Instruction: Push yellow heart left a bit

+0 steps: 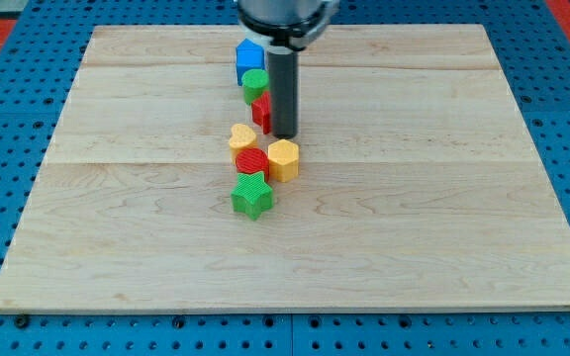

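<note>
The yellow heart (pixel 242 136) lies on the wooden board (pixel 414 198) near its middle. My tip (pixel 284 134) is just to the heart's right, a small gap apart, and above the yellow hexagon (pixel 283 159). A red round block (pixel 251 162) sits right below the heart, touching the yellow hexagon. A green star (pixel 253 196) lies below the red round block.
Above the heart, a blue block (pixel 249 57), a green round block (pixel 255 81) and a red block (pixel 261 109) stand in a column beside the rod's left side. The red block is partly hidden by the rod. Blue pegboard (pixel 8 119) surrounds the board.
</note>
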You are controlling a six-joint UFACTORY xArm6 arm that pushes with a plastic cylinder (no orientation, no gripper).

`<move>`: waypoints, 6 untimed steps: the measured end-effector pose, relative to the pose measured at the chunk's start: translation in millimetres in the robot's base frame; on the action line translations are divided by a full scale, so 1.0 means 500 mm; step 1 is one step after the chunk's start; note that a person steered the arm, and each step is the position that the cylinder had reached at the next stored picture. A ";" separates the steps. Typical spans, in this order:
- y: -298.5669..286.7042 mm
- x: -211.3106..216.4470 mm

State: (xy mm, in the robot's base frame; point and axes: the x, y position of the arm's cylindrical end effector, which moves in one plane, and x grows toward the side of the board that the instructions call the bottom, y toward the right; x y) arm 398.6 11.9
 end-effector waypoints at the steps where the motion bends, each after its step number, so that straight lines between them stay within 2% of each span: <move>1: 0.047 -0.012; 2: -0.071 -0.015; 4: -0.168 -0.001; 5: -0.277 0.029; 6: -0.298 0.121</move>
